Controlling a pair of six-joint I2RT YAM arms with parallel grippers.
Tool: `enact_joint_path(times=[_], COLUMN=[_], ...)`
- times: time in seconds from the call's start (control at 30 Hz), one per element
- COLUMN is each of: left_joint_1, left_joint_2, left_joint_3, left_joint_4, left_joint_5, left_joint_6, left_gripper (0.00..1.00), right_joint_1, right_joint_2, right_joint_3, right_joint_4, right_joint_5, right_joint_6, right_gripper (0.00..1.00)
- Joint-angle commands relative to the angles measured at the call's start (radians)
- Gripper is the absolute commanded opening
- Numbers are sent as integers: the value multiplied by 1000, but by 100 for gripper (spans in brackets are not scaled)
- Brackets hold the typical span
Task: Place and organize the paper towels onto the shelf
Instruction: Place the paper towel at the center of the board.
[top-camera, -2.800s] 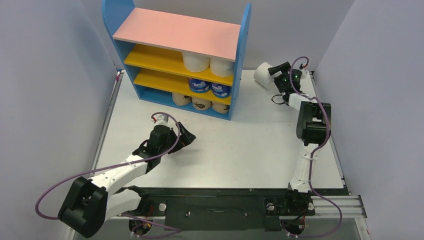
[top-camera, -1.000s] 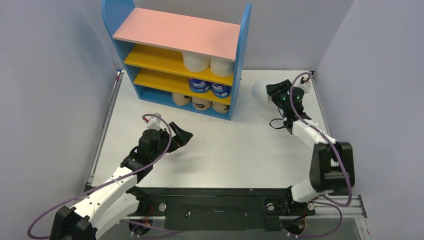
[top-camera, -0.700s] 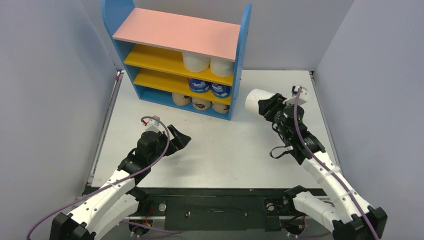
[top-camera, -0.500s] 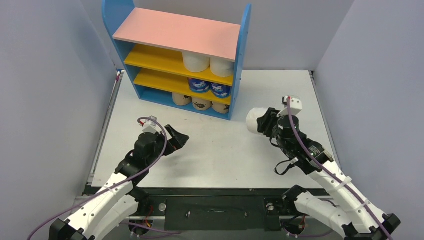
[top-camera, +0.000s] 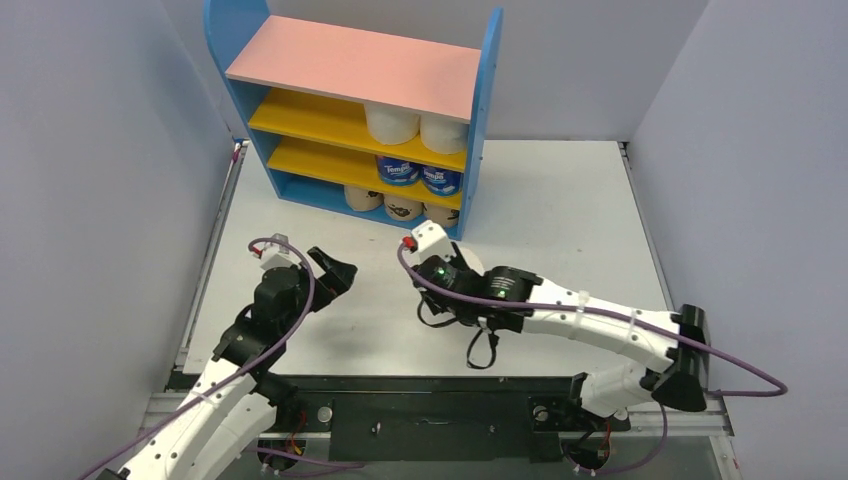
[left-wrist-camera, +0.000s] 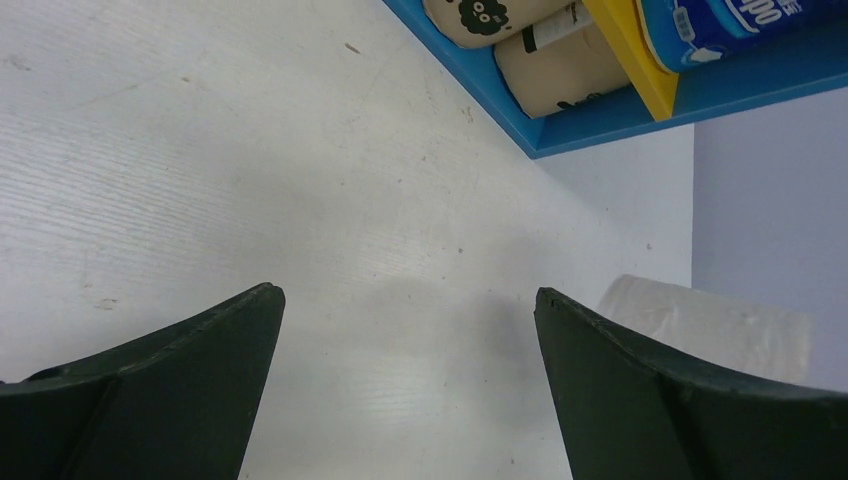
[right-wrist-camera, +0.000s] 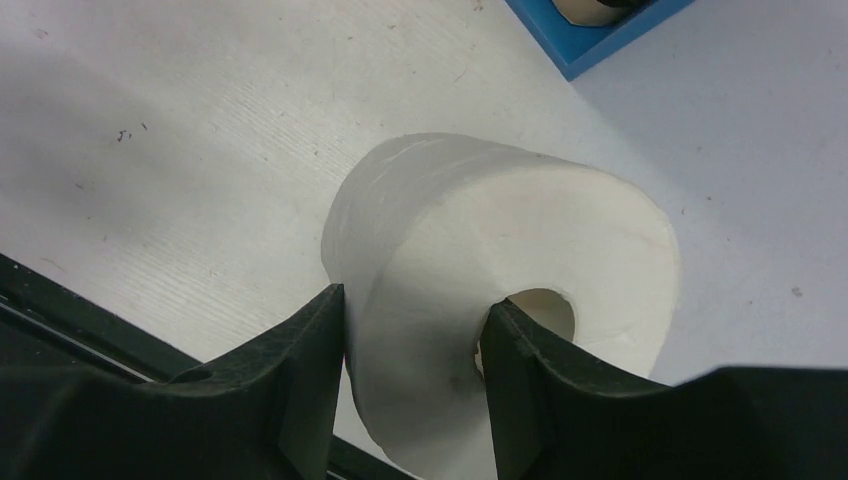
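Now | I hold the plain white paper-towel roll (right-wrist-camera: 500, 240) in the right claw (right-wrist-camera: 415, 340), one finger inside its hollow core (right-wrist-camera: 545, 312), axis along the claw | roll above table (top-camera: 560, 200) centre, just before the blue-sided, pink-topped shelf (top-camera: 350, 60) | left claw (left-wrist-camera: 405, 310) spread, empty.

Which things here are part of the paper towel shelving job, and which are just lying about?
Job: shelf; white roll pinched by right gripper; shelved white rolls, blue-wrapped rolls, tan rolls; left gripper, open and empty.
Just there: table; purple cables; walls.
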Motion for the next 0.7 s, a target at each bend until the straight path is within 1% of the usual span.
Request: enact_joint_path(times=[0.0, 0.13, 0.23, 0.4, 0.53, 0.67], left_joint_1=[25, 45, 55, 70, 72, 72], left_joint_2=[-60, -101, -118, -112, -99, -73], left_joint_3=[35, 13, 14, 31, 36, 34], left_joint_4=[-87, -81, -99, -138, -139, -127], left_joint_5=[-68, -53, -80, -116, -129, -127], left_joint_6=[-24, 4, 12, 48, 61, 55], left_gripper=[96, 96, 96, 96, 96, 96], right_joint_1=[5, -9, -37, -54, -54, -61], right_joint_2=[108, 246, 331, 392, 428, 459], right_joint_3=[125, 206, 245, 269, 278, 283], right_joint_4=[66, 71, 79, 85, 83, 80], right_joint_5=[-29, -106, -145, -176, -188, -209], right_joint_6=[-113, -174, -201, -229, -238, -244], right_gripper=[28, 29, 29, 32, 34, 38])
